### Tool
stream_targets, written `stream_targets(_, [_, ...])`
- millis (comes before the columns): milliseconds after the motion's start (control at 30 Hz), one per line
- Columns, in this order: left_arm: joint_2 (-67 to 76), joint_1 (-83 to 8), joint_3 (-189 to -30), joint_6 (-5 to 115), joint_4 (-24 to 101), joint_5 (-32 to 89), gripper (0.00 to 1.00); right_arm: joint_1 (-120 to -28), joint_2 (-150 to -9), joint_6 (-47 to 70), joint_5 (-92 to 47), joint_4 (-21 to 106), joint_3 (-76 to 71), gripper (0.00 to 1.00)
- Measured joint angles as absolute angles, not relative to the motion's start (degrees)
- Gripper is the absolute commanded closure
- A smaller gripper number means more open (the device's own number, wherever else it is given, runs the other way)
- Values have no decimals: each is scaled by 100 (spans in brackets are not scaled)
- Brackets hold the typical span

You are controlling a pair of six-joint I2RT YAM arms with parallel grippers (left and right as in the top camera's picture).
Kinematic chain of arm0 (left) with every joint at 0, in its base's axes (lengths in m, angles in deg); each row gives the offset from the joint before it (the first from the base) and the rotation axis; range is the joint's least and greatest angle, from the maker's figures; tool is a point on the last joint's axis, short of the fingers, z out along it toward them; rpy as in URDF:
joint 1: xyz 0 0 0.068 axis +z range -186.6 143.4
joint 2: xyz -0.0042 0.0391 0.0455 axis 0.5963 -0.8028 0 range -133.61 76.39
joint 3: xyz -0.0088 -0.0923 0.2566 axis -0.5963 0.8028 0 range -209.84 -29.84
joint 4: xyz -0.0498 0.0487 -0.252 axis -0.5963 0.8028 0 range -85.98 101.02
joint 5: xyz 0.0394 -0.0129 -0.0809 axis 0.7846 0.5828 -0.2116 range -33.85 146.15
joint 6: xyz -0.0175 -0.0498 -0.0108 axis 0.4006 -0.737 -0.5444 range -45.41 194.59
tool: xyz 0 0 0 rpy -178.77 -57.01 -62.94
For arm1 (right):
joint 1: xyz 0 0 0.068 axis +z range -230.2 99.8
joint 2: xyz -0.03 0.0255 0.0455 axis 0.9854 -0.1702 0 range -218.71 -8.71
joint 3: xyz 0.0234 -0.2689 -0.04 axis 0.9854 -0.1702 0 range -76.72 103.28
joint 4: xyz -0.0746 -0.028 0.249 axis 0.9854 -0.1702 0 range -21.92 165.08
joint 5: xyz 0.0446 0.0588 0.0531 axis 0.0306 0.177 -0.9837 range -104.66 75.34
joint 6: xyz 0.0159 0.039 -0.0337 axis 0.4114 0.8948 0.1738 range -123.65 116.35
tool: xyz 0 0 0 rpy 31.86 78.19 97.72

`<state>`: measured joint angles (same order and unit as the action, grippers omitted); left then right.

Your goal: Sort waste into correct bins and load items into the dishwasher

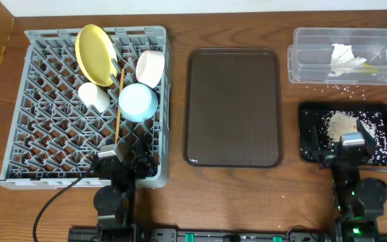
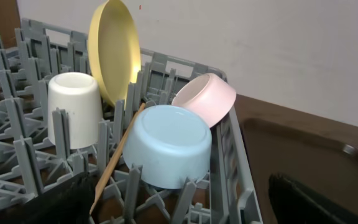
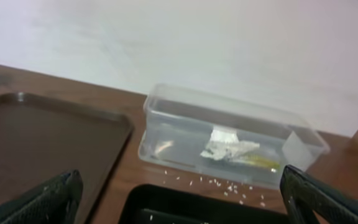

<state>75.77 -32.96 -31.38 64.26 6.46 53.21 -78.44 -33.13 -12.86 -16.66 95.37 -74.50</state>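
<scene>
Dish rack, grey: I logged it beneath and ahead of my left pincer, whose jaws stood wide apart with nothing held.

Ahead of that pincer, in the rack:
- yellow plate, on edge
- white cup, upended
- light blue bowl, upended
- pink bowl, tilted
- chopsticks, slanted among the pegs

Right pincer: spread wide, empty, over the black tray with rice scraps under it. Beyond it I noted the clear tub containing napkin and wrapper. Left of it lay the brown serving tray.
</scene>
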Motion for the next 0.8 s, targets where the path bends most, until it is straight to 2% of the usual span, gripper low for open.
stream_targets(267, [7577, -3296, -3138, 6426, 646, 5319, 10, -7844, -2546, -1463, -1771, 8901, -7610, 1])
stream_targets(533, [7577, -3296, -3138, 6426, 646, 5319, 9, -7847, -1486, -1479, -1898, 7308, -7634, 1])
stream_targets(800, [7575, -3296, -3138, 6426, 646, 5319, 9, -7847, -942, -1625, -1920, 7142, -7634, 1])
